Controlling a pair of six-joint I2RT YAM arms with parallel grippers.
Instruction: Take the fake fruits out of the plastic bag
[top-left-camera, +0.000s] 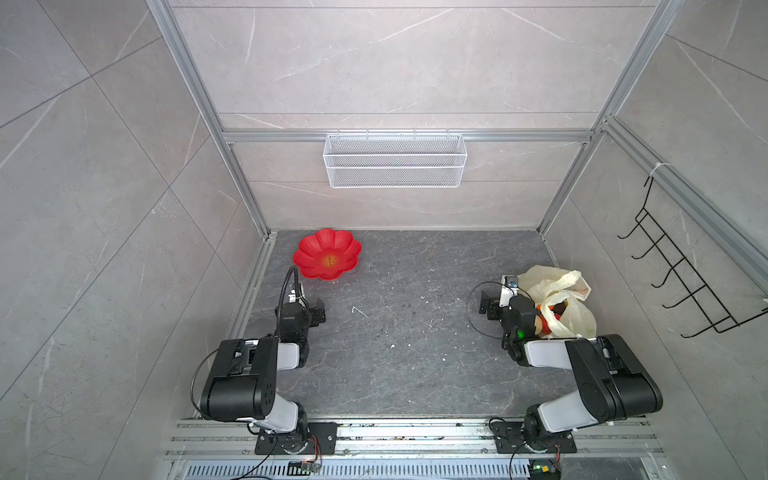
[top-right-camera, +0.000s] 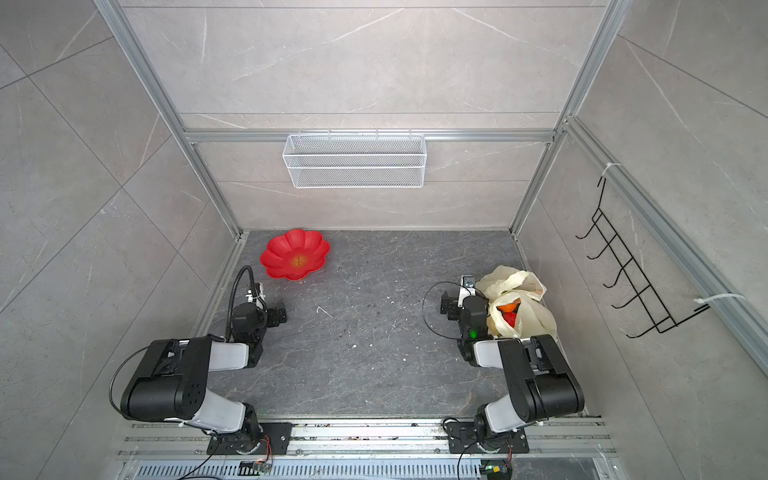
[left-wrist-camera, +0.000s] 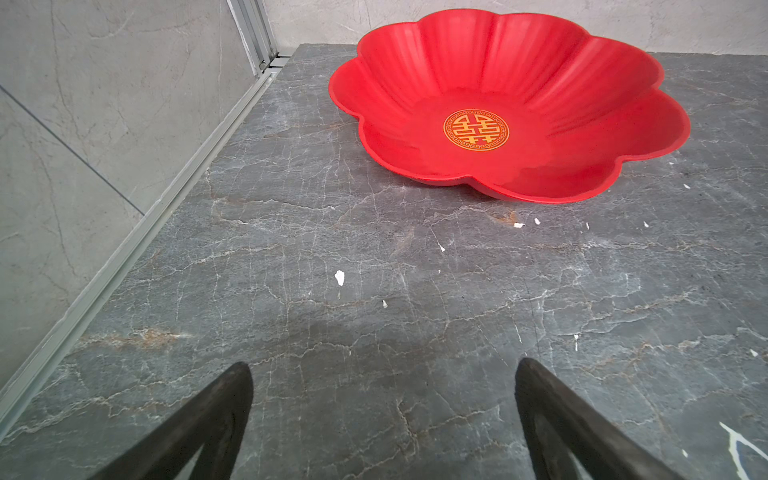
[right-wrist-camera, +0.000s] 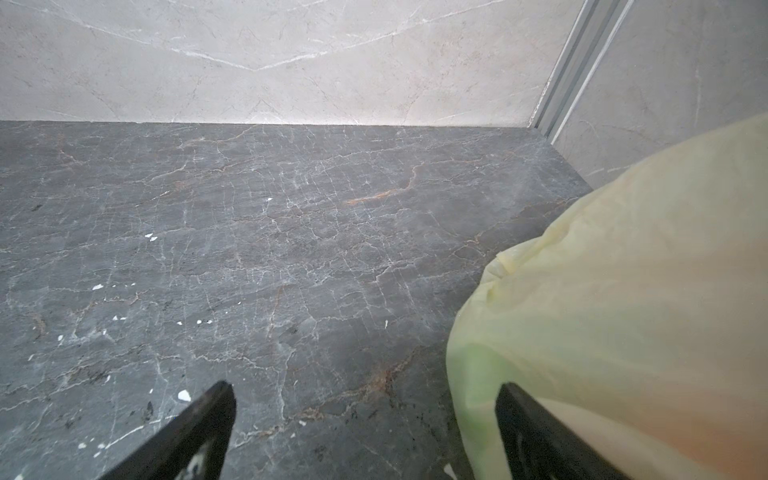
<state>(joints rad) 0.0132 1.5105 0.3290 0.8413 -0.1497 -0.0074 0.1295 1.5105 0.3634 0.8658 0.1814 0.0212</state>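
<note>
The plastic bag (top-left-camera: 575, 316) (top-right-camera: 536, 316), cream-yellow and crumpled, lies at the table's right edge against the side wall. Its mouth gapes, and fake fruits show inside: an orange (top-right-camera: 508, 306), a red one (top-right-camera: 512, 320) and a dark maroon one (top-left-camera: 564, 309). My right gripper (top-left-camera: 500, 302) (right-wrist-camera: 365, 385) stands open just left of the bag. The bag (right-wrist-camera: 623, 291) bulges past one finger, and a green tint shows through the plastic. My left gripper (top-left-camera: 309, 306) (left-wrist-camera: 383, 365) is open and empty over bare table at the left.
A red flower-shaped plate (top-left-camera: 327, 254) (left-wrist-camera: 507, 108) sits at the back left, just beyond the left gripper. A white wire basket (top-left-camera: 395, 160) hangs on the back wall. A black hook rack (top-left-camera: 681, 274) hangs on the right wall. Walls close in both sides.
</note>
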